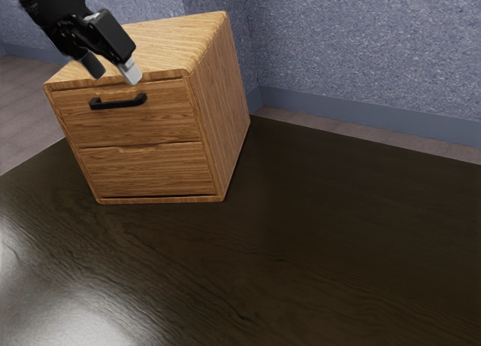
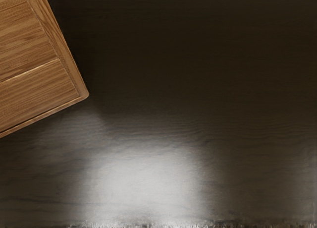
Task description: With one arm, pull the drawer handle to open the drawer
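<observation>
Blue walls [image 1: 361,37] back our dark desk [image 1: 301,233], where the top drawer [image 1: 128,120] sits shut at far left; its level handle [image 1: 118,101] lies just below our pincer [image 1: 113,68], fingers seemingly apart.

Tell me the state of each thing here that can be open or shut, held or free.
Top drawer: shut, flush with the cabinet front.
Lower drawer: shut.
Handle: free, nothing gripping it.
Gripper: open, empty, above the handle and not touching it.
Cabinet: upright on the table.
</observation>
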### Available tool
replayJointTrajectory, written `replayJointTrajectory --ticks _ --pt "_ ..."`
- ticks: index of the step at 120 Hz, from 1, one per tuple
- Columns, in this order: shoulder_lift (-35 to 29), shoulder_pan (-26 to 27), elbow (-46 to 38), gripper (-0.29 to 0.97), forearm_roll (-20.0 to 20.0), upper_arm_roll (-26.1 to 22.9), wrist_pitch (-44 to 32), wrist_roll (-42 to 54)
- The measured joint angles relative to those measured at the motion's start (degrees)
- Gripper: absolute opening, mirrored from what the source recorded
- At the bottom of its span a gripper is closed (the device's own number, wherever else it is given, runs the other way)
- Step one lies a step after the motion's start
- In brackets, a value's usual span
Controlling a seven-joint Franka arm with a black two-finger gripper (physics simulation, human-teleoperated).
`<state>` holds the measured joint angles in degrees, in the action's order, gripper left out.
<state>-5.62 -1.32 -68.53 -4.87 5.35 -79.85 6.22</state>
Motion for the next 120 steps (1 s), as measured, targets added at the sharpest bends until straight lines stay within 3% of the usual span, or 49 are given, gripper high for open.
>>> replayJointTrajectory --ticks 25,46,66,78,98,120 --pt "2.9 0.7 -0.5 0.68 0.6 -0.8 1.3 2.4" --pt "3.3 0.3 -2.7 0.68 4.6 -0.6 4.5 13.4" --pt "3.2 -1.7 -3.7 0.68 5.9 -2.5 6.1 24.1" --pt "-1.3 -0.6 -13.4 0.68 6.4 -3.6 1.8 29.2" --pt "-16.3 0.2 -30.0 0.68 8.4 -3.8 -8.2 35.9" --pt "-15.2 0.2 -31.6 0.68 14.5 -0.6 -15.6 42.5"
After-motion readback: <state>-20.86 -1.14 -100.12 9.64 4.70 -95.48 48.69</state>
